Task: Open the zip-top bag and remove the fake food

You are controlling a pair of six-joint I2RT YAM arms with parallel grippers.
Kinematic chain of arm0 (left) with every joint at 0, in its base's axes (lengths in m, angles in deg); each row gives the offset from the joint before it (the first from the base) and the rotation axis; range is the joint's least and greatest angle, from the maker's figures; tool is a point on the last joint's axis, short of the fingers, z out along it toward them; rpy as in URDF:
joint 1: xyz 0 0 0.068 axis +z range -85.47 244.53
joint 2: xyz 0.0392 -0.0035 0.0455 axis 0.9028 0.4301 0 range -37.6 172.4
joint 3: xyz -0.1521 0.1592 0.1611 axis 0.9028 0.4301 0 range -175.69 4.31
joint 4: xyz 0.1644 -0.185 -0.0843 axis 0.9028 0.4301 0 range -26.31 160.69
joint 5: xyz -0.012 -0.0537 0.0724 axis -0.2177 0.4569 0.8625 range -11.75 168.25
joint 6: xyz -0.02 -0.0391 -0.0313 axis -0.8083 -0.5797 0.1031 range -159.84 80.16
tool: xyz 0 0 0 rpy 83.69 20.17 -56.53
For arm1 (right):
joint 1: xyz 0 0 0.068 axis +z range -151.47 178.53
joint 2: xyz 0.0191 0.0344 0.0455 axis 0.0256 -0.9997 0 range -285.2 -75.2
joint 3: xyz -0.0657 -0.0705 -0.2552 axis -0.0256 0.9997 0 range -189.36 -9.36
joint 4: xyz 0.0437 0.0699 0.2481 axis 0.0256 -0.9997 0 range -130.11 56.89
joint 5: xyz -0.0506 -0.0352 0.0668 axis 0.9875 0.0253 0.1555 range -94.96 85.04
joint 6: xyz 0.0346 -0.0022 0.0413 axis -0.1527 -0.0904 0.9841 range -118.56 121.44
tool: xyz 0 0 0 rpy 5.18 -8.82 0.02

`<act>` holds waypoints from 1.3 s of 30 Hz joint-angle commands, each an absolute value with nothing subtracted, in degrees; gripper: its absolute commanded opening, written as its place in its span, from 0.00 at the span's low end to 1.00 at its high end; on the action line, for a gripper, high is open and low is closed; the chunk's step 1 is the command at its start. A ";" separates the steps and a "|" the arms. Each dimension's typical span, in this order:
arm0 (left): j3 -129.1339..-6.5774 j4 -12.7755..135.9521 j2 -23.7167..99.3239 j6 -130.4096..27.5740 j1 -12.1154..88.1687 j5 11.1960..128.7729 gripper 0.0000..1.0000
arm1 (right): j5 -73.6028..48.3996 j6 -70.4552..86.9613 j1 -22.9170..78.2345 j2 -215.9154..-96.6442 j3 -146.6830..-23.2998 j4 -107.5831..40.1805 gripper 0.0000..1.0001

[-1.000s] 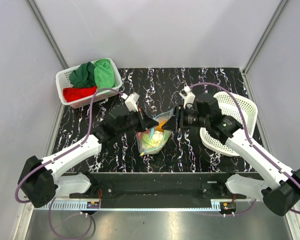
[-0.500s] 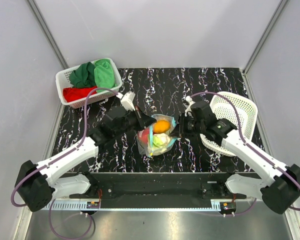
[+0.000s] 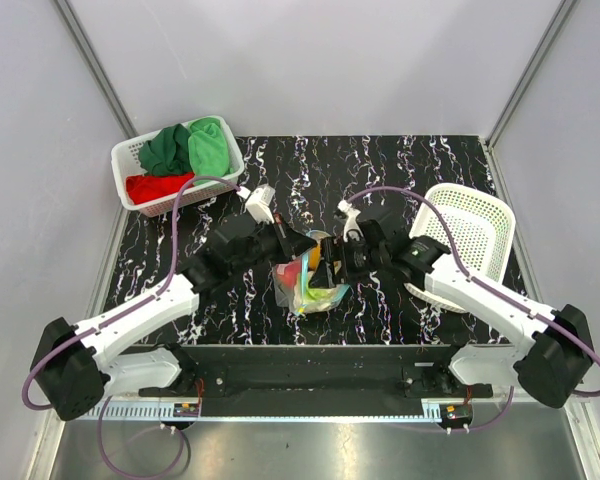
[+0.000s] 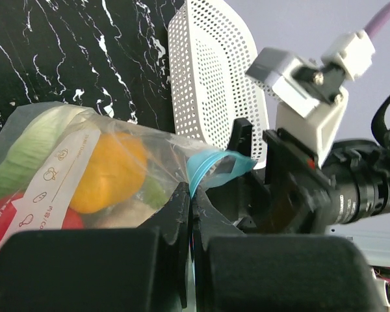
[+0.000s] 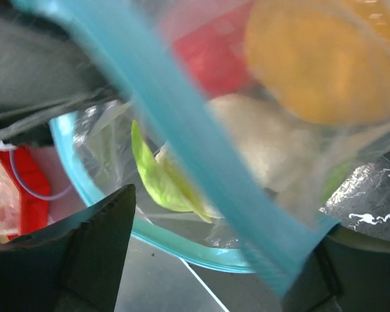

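The clear zip-top bag (image 3: 307, 293) stands open on the black marbled table between the arms. My left gripper (image 3: 302, 245) is shut on the bag's teal zip strip (image 4: 208, 164) at its far-left rim. My right gripper (image 3: 328, 268) is open at the bag's mouth, its fingers (image 5: 84, 247) wide apart with the teal strip (image 5: 182, 130) crossing between them. The fake food is inside the bag: a round orange (image 5: 312, 58), a red piece (image 5: 211, 52), a pale cabbage-like piece (image 5: 266, 146) and a green leaf (image 5: 159, 179). The orange (image 4: 107, 170) also shows in the left wrist view.
A white mesh basket (image 3: 472, 225) lies tilted on the right of the table, behind my right arm. Another white basket (image 3: 130, 160) with green and red cloths stands at the back left. Grey walls close in the table's sides and back.
The bag's mouth has been pulled open. My right gripper opened wider and moved down at the mouth. The left gripper kept its hold.
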State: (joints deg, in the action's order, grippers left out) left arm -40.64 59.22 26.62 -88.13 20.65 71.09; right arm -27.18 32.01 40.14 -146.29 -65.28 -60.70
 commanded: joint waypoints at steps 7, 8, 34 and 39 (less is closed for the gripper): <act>-41.30 53.85 26.29 -88.35 20.41 72.27 0.00 | -15.79 23.24 46.34 -149.28 -59.20 -53.34 1.00; -41.04 53.85 26.21 -88.53 20.32 72.53 0.00 | -12.99 23.84 47.21 -150.07 -59.19 -53.15 1.00; -33.21 57.97 23.93 -82.29 20.58 80.79 0.00 | -12.33 37.65 48.37 -142.27 -77.56 -58.24 0.00; -34.71 60.17 21.81 -80.45 21.37 82.29 0.00 | -16.46 38.44 48.37 -136.99 -77.64 -60.17 0.00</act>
